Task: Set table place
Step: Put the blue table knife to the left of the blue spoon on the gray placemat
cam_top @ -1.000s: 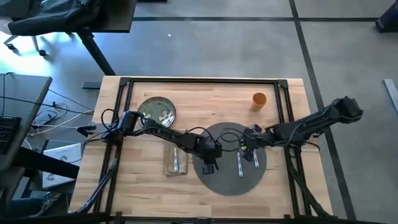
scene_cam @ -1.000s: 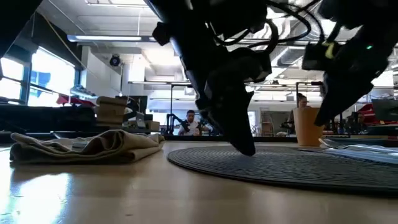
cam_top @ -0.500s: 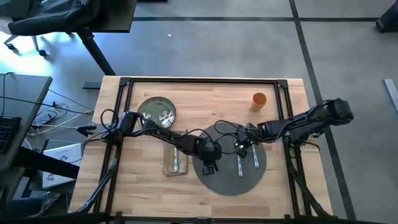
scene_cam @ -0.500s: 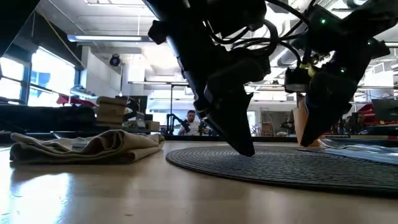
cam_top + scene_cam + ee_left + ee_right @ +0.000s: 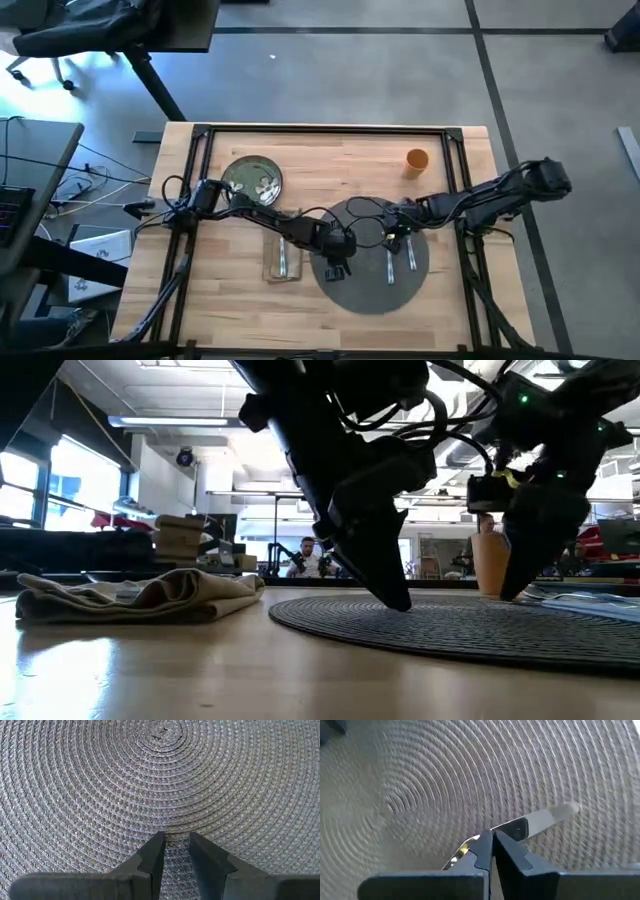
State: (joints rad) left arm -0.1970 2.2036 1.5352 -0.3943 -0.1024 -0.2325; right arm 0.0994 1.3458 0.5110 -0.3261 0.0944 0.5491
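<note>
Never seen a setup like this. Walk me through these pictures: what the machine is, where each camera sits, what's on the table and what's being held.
It is a robot with two dark arms, each ending in a two-finger gripper. One camera looks straight down, one sits at table-top height, and one rides on each wrist.

On the wooden table lie a round grey woven mat, a green plate, a beige napkin with cutlery on it, and an orange cup. Two more pieces of cutlery lie on the mat.

The left gripper is low over the mat, fingers slightly apart, holding nothing. The right gripper is pinched on a piece of cutlery with a pale handle, just over the mat.
</note>
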